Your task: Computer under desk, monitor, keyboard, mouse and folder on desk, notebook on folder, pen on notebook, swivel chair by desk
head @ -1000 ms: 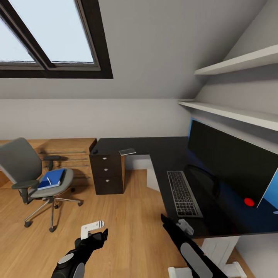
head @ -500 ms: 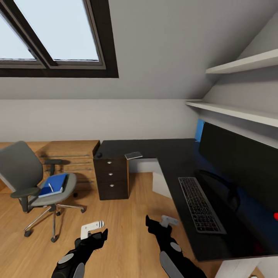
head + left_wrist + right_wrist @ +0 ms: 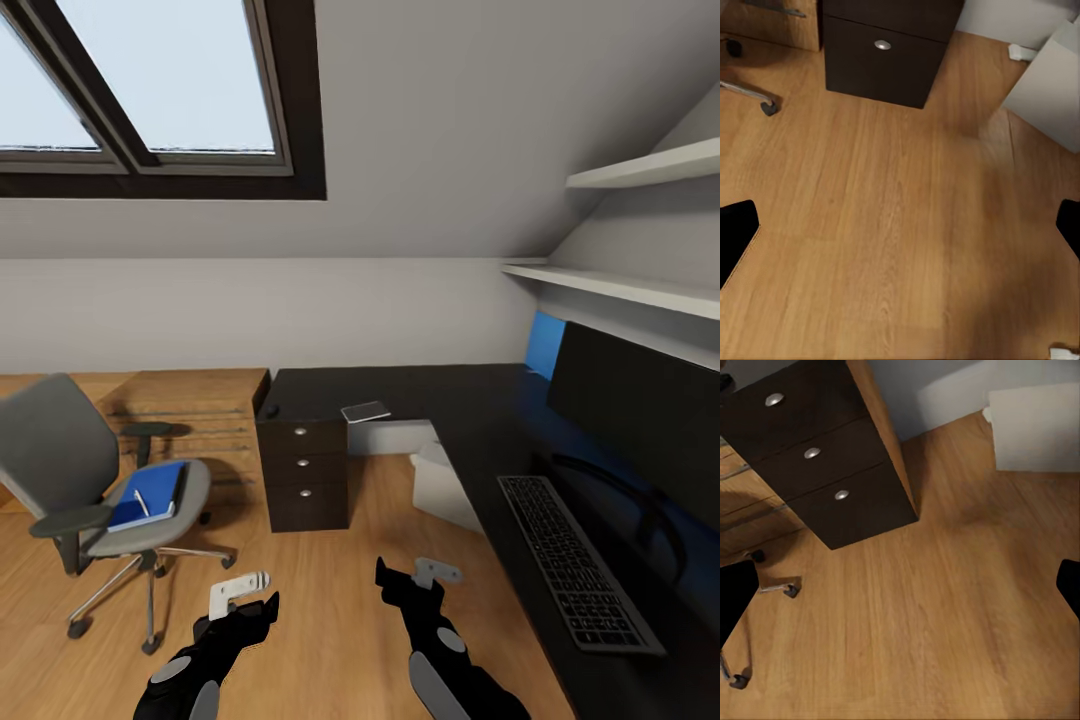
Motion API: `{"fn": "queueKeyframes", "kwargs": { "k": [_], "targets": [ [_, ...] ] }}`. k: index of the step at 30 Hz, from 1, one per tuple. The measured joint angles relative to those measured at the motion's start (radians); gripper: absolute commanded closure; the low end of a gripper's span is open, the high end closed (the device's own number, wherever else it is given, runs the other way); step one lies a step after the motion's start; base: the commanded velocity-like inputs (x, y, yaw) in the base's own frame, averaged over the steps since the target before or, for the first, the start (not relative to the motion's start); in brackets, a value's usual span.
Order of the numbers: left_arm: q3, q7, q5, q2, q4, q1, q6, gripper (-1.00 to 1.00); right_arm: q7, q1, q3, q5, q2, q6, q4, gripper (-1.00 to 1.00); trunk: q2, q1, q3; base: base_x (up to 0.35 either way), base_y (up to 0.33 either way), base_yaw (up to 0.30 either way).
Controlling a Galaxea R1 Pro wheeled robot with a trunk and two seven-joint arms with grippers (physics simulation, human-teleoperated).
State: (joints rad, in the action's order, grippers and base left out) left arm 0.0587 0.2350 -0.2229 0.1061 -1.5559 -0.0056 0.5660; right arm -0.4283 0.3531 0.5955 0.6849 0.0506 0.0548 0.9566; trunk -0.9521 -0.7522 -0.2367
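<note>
The swivel chair [image 3: 60,470] stands on the wood floor at the left. On its seat lies the blue folder [image 3: 152,492] with the white pen [image 3: 133,488] across it. The black desk [image 3: 430,395] runs along the back and right. It carries the monitor [image 3: 650,410], the keyboard [image 3: 575,560], the small dark mouse [image 3: 270,409] and the grey notebook [image 3: 365,411]. The pale computer [image 3: 442,487] sits under the desk. My left gripper [image 3: 243,592] [image 3: 900,232] and right gripper [image 3: 425,575] [image 3: 900,589] hang open over bare floor, holding nothing.
The dark drawer unit [image 3: 305,470] [image 3: 825,472] with silver knobs stands under the desk's left end. Low wooden shelving [image 3: 195,410] sits behind the chair. Wall shelves [image 3: 640,170] run above the monitor. Open wood floor [image 3: 330,600] lies between chair and desk.
The whole view has shifted, so the camera has turned left. My right arm has drawn back from the desk's edge to hang over the floor. The left arm is unchanged.
</note>
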Motion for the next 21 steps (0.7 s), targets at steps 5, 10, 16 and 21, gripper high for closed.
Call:
{"fn": "queueKeyframes", "kwargs": {
  "k": [5, 10, 16, 21],
  "targets": [
    [0.000, 0.000, 0.000, 0.000, 0.000, 0.000, 0.000, -1.00, 0.000, 0.000, 0.001, -0.002, -0.007, 0.005, 0.009, -1.00, 0.000, 0.000, 0.000, 0.232, 0.271, 0.000],
    [0.000, 0.000, 0.000, 0.000, 0.000, 0.000, 0.000, -1.00, 0.001, 0.000, 0.000, -0.002, -0.009, 0.006, 0.009, -1.00, 0.000, 0.000, 0.000, 0.232, 0.269, 0.000],
    [0.000, 0.000, -0.001, 0.000, 0.000, 0.000, 0.001, -1.00, 0.003, 0.000, -0.002, 0.001, -0.009, 0.008, 0.011, -1.00, 0.000, 0.000, 0.000, 0.243, 0.236, 0.000],
    [0.000, 0.000, -0.001, 0.000, 0.000, 0.000, 0.001, -1.00, 0.001, 0.000, -0.002, 0.000, -0.007, 0.009, 0.012, -1.00, 0.000, 0.000, 0.000, 0.325, 0.015, 0.000]
  ]
}}
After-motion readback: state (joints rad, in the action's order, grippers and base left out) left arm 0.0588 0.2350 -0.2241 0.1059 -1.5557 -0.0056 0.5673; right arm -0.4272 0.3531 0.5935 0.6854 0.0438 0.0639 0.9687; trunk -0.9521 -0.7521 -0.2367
